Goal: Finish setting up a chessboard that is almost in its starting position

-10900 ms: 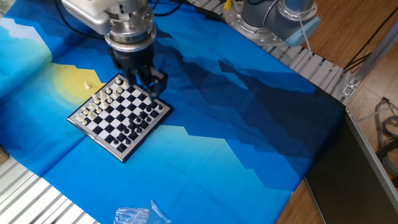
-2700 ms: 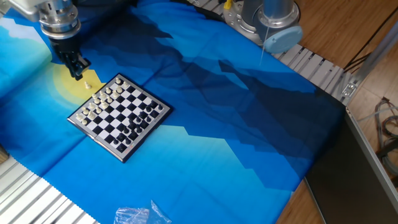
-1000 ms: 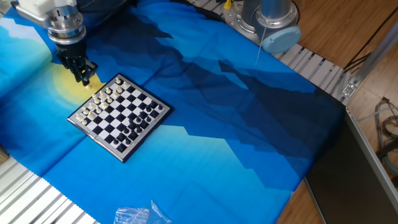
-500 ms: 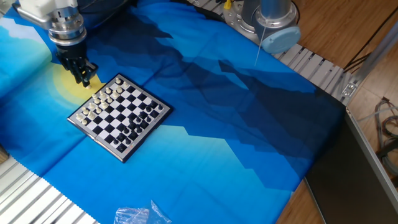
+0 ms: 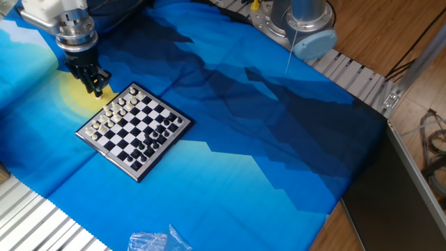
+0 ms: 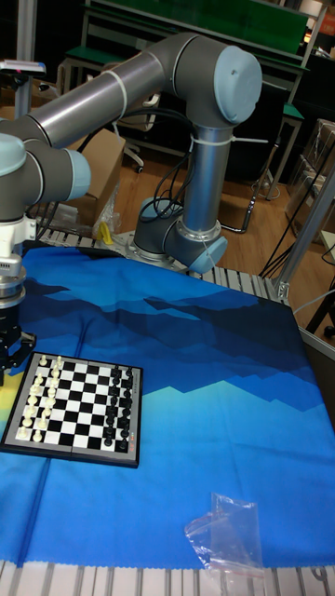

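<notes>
The chessboard [image 5: 109,157] lies on the blue cloth at the left, cream pieces along its left side and black pieces along its right; it shows too in the tall fixed view [image 6: 74,453]. My gripper [image 5: 96,89] stands fingers-down on the yellow patch of cloth just beyond the board's far-left edge. Its fingers are drawn close together at the cloth. A tiny cream piece there shows just under the fingertips. In the tall fixed view the gripper [image 6: 6,371] sits at the picture's left edge, beside the board's cream side.
A crumpled clear plastic bag [image 5: 157,240] lies near the cloth's front edge. The arm's base [image 5: 300,21] stands at the back on the slotted metal table. The cloth ends at the right, with wood floor and a metal frame beyond.
The gripper came from over the board to the yellow patch and dropped onto the loose cream piece, which still shows. Over the last second it has hardly moved.
</notes>
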Robot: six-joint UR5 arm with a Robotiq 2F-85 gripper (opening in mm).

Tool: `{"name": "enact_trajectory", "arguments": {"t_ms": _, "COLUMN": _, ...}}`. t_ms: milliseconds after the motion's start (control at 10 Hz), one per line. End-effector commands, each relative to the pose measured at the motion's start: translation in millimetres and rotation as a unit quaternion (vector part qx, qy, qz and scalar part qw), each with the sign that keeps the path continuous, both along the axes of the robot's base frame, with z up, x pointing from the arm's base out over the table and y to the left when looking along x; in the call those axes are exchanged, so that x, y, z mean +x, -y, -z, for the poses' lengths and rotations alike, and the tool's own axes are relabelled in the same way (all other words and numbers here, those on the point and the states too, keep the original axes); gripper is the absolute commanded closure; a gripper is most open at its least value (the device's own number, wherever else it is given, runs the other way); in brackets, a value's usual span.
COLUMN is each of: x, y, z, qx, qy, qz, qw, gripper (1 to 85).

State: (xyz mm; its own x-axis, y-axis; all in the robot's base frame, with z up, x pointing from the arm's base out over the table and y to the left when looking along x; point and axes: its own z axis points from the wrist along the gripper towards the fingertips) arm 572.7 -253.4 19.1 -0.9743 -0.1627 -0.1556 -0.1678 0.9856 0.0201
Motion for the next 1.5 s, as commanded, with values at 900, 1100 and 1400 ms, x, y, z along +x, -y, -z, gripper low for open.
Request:
{"name": "enact_trajectory", "arguments": {"t_ms": 900, "x": -1.0, "y": -1.7, "z": 1.0, "qx": 0.006, "qy": -0.001, "qz": -0.001, "qw": 1.0000, "gripper": 59.0}}
{"name": "enact_trajectory", "arguments": {"t_ms": 1100, "x": -0.4, "y": -2.5, "z": 1.4, "qx": 0.008, "qy": 0.000, "qz": -0.001, "qw": 1.0000, "gripper": 59.0}}
{"name": "enact_trajectory", "arguments": {"t_ms": 1400, "x": 0.1, "y": -2.9, "z": 2.8, "qx": 0.007, "qy": 0.000, "qz": 0.000, "qw": 1.0000, "gripper": 59.0}}
